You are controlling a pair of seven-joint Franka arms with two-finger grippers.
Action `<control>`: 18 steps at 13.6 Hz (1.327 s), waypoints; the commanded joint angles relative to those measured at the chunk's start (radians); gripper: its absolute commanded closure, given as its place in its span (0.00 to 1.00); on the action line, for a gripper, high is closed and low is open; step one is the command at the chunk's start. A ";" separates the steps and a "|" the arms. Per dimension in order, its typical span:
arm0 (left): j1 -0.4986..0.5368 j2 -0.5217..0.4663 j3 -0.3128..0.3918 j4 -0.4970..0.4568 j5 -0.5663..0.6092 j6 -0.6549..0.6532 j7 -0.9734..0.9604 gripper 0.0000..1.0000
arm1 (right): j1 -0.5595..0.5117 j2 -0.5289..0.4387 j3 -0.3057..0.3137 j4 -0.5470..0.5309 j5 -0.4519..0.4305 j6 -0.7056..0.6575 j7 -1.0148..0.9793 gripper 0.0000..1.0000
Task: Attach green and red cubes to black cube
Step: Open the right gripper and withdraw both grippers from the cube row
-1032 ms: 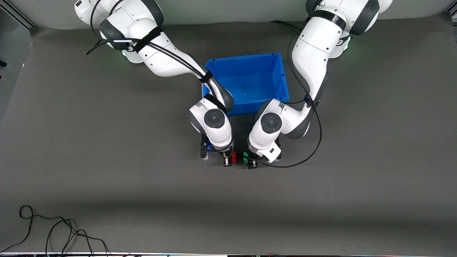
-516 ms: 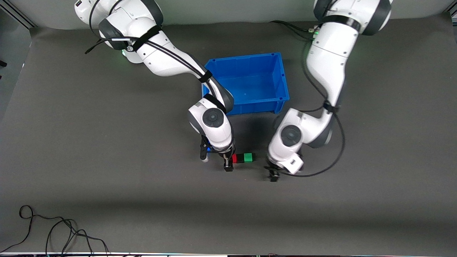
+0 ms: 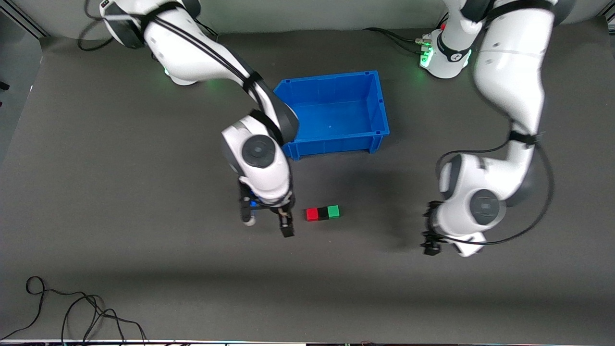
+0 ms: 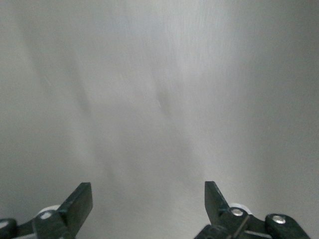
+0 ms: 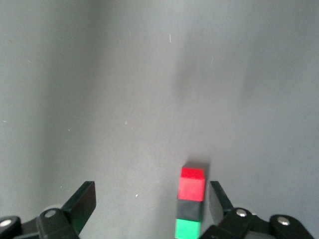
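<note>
Cable (image 3: 72, 312) lay coiled at the table's (image 3: 120, 192) nearest edge, toward the right arm's end. No writing could be read on anything. Farther in, the left gripper (image 3: 429, 242) hung over bare table toward the left arm's end, jaws spread wide and holding nothing. The right gripper (image 3: 269, 222) hovered just beside the row of cubes, on its red end, jaws likewise wide and empty. Both had drawn away since half a second before, the left one much farther. The red cube (image 3: 312, 214), black cube (image 3: 323, 213) and green cube (image 3: 333, 211) sat touching in one straight row on the table, black between, long axis running between the arms' ends, green toward the left arm's. The blue bin (image 3: 331, 144) stood farther back.
</note>
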 commanded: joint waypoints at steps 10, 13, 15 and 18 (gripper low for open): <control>0.182 -0.463 -0.010 -0.051 0.016 -0.472 1.078 0.00 | -0.400 -0.526 0.001 -0.159 0.149 -0.662 -1.026 0.01; 0.187 -0.485 -0.007 -0.047 0.033 -0.466 1.220 0.00 | -0.503 -0.615 -0.011 -0.214 0.146 -0.712 -1.287 0.01; 0.192 -0.482 -0.004 -0.044 0.044 -0.455 1.237 0.00 | -0.505 -0.673 -0.096 -0.274 0.136 -0.710 -1.493 0.01; 0.201 -0.508 -0.001 -0.033 0.056 -0.463 1.294 0.00 | -0.503 -0.722 -0.167 -0.345 0.117 -0.640 -1.743 0.01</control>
